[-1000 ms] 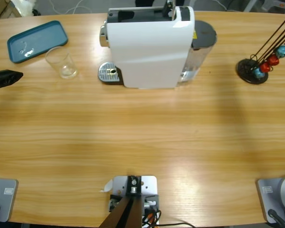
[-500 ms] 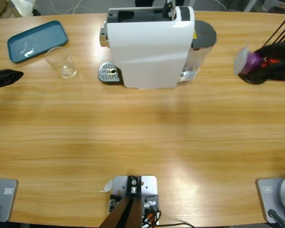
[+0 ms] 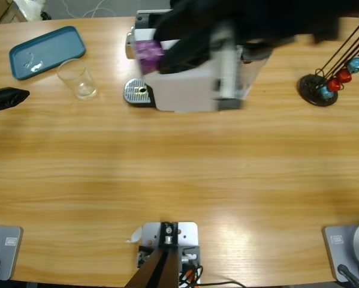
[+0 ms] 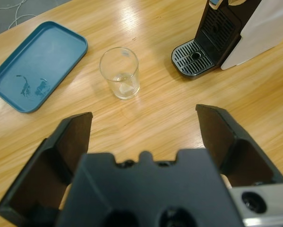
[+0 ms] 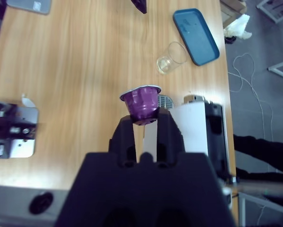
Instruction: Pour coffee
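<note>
My right gripper (image 5: 144,119) is shut on a purple capsule (image 5: 141,102) with a silver rim. In the high view this arm reaches as a dark blur across the white coffee machine (image 3: 191,84), with the capsule (image 3: 148,53) above the machine's left end. A clear glass tumbler (image 4: 120,73) stands upright and looks empty; coffee is out of view. My left gripper (image 4: 143,116) is open, short of the tumbler and touching nothing. It lies at the table's left edge (image 3: 8,98) in the high view. The tumbler (image 3: 77,79) is left of the machine's drip tray (image 3: 137,93).
A blue tray (image 3: 46,51) lies at the back left, beyond the tumbler. A black capsule stand (image 3: 320,87) with red and blue capsules stands at the right. The wooden table (image 3: 179,174) stretches in front of the machine.
The right arm came in from the right edge with the purple capsule and swept left over the machine. The left gripper and tumbler have not moved.
</note>
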Action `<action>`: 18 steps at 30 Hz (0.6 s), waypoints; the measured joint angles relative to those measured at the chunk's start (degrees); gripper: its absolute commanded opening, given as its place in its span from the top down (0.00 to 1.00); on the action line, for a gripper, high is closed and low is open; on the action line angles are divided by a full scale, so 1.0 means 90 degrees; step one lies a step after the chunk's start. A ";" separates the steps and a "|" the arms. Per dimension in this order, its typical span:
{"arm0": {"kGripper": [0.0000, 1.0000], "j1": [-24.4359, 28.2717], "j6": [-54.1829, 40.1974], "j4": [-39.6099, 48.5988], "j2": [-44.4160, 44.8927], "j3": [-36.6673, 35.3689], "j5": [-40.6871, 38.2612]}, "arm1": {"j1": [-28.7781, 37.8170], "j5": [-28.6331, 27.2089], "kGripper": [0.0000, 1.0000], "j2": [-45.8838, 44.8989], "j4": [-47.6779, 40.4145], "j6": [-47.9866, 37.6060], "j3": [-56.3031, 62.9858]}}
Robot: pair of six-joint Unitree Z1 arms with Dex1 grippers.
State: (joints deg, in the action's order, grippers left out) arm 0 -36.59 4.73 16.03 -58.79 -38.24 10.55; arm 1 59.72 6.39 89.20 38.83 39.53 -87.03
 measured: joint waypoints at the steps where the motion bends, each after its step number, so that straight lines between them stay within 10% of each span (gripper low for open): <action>1: 0.05 0.0000 0.0000 -0.0001 0.0000 0.0000 0.0000 | 0.0000 0.0000 1.00 0.0144 -0.0017 0.0097 -0.0058; 18: 0.05 0.0000 0.0005 -0.0024 0.0000 0.0000 0.0000 | -0.0966 0.0000 1.00 0.1120 -0.0226 0.0601 -0.0730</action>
State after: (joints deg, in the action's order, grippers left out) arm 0 -36.59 4.77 15.82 -58.79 -38.24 10.55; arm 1 51.03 6.39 99.28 36.80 44.94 -93.60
